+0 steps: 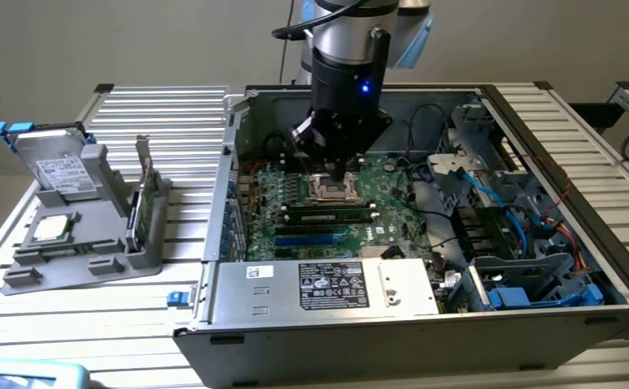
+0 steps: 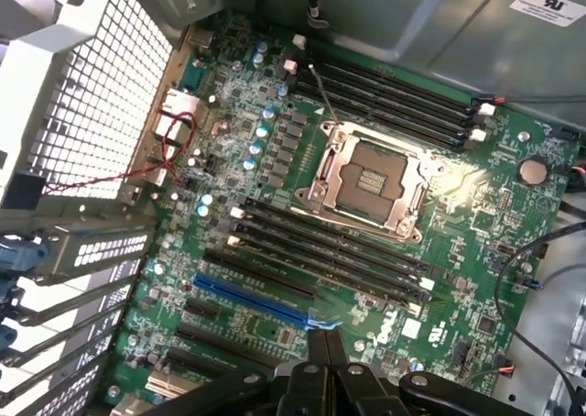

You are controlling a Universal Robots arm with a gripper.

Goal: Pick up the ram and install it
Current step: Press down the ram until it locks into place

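The ram [image 1: 142, 196], a thin dark green stick, stands on edge in a slot of the grey holder [image 1: 77, 263] on the table at the exterior view's left, outside the computer case. My gripper [image 1: 342, 173] hangs inside the open case [image 1: 401, 340], well away from the ram. It sits just over the motherboard [image 2: 275, 159] by the empty processor socket [image 2: 371, 173]. In the wrist view the gripper [image 2: 322, 341] is shut, its two dark fingers pressed together with nothing between them. They point at the long black memory slots [image 2: 330, 246] beside the socket.
The grey holder also carries a boxy drive with blue tabs [image 1: 49, 158] and a square silver processor chip [image 1: 53, 228]. Inside the case are a blue expansion slot [image 2: 261, 303], a labelled power supply [image 1: 331, 285], loose cables [image 1: 488, 203] and a drive cage [image 1: 531, 279] at the exterior view's right.
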